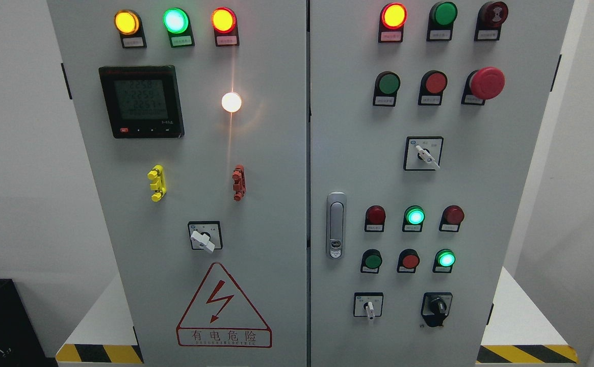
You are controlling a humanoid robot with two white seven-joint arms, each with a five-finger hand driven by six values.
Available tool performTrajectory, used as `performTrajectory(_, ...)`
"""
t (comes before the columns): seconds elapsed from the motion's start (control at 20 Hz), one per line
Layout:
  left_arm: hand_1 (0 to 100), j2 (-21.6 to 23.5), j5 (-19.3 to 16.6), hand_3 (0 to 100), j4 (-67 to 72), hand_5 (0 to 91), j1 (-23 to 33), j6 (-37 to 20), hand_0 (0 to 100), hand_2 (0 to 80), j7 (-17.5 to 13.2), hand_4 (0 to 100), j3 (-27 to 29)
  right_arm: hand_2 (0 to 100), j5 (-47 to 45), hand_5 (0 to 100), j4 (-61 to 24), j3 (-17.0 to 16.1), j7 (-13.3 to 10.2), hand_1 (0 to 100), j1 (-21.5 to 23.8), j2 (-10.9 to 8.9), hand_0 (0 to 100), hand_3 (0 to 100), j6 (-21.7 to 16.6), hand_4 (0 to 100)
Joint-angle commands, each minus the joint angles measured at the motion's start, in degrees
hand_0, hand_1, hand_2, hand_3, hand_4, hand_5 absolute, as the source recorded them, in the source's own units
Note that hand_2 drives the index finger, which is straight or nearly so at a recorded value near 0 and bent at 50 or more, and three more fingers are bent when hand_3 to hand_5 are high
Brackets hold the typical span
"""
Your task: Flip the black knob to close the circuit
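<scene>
A: Hands? 
B: Neither in frame, so grip state unknown. 
A: Black knob? 
B: black knob (pixel 436 307) low on the right door (pixel 506 168), right of the white-lever switch (pixel 368 306), under a lit green lamp (pixel 445 259). 
A: Higher up? 
B: Red mushroom button (pixel 486 83), meter (pixel 140 101) on the left door (pixel 271 168).

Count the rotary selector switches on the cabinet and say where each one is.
4. One white-handled on the left door above the warning triangle; one white-handled mid right door; one white-handled at lower right door; the black knob beside it. None looks hidden.
</scene>
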Motion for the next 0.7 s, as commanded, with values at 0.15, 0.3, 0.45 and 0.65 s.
performTrajectory(0.15, 56, -0.01, 0.00, 0, -1.32, 0.0, 1.23, 0.05, 12, 0.0, -0.02, 0, 0.00, 0, 1.95, 0, 6.31, 0.38, -0.18, 25, -2.41, -0.35, 0, 0, -1.72, 0)
performTrajectory(0.3, 56, -0.01, 0.00, 0, -1.32, 0.0, 1.23, 0.05, 12, 0.0, -0.02, 0, 0.00, 0, 1.95, 0, 6.92, 2.31, -0.88, 26, -2.41, -0.44, 0, 0, -2.60, 0)
performTrajectory(0.45, 56, -0.01, 0.00, 0, -1.32, 0.0, 1.23, 0.05, 12, 0.0, -0.02, 0, 0.00, 0, 1.95, 0, 8.16, 3.20, -1.68, 26, -2.50, -0.44, 0, 0, -3.57, 0)
performTrajectory(0.65, 56, -0.01, 0.00, 0, -1.32, 0.0, 1.23, 0.05, 12, 0.0, -0.02, 0, 0.00, 0, 1.95, 0, 8.42, 3.20, -1.68, 27, -2.94, -0.35, 0, 0, -3.57, 0)
